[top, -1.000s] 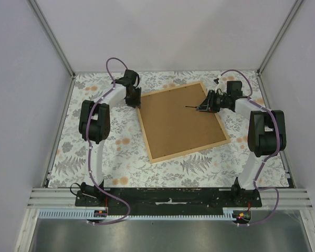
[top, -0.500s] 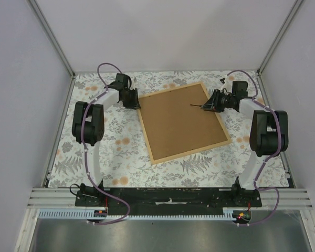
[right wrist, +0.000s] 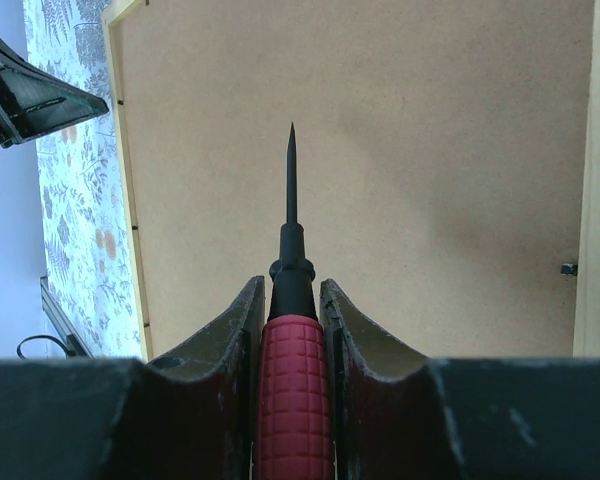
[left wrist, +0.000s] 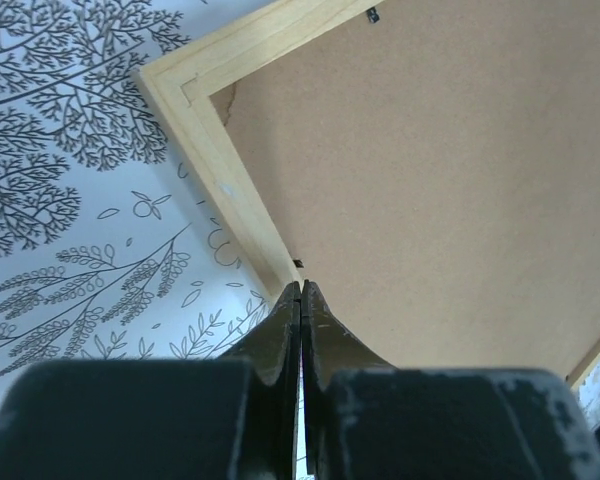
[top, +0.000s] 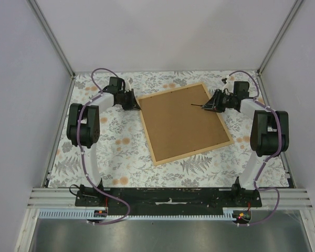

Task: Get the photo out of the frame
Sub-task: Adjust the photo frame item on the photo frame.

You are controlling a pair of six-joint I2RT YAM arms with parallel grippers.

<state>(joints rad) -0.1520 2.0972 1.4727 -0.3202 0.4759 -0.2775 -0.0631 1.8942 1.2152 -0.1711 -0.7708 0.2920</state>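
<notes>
The frame point(top: 184, 123) lies back side up on the table, a brown board inside a light wooden rim point(left wrist: 230, 190). The photo is hidden under that board. My left gripper point(top: 135, 103) sits at the frame's far left corner. Its jaws are shut with nothing between them, and the tips point(left wrist: 301, 288) are at the rim's inner edge. My right gripper point(top: 207, 105) hovers over the frame's far right part, shut on a red-handled screwdriver point(right wrist: 292, 380). The black shaft point(right wrist: 291, 190) points across the board point(right wrist: 380, 120).
A floral cloth point(top: 121, 147) covers the table, with walls on three sides. Small black tabs point(right wrist: 568, 268) sit along the rim's inner edge. A small dark object point(top: 222, 80) lies at the far right behind the right arm.
The left jaws have closed. The left arm has swung out to the left, with its gripper still at the frame's corner. The frame has slid slightly right. The right gripper still holds the screwdriver.
</notes>
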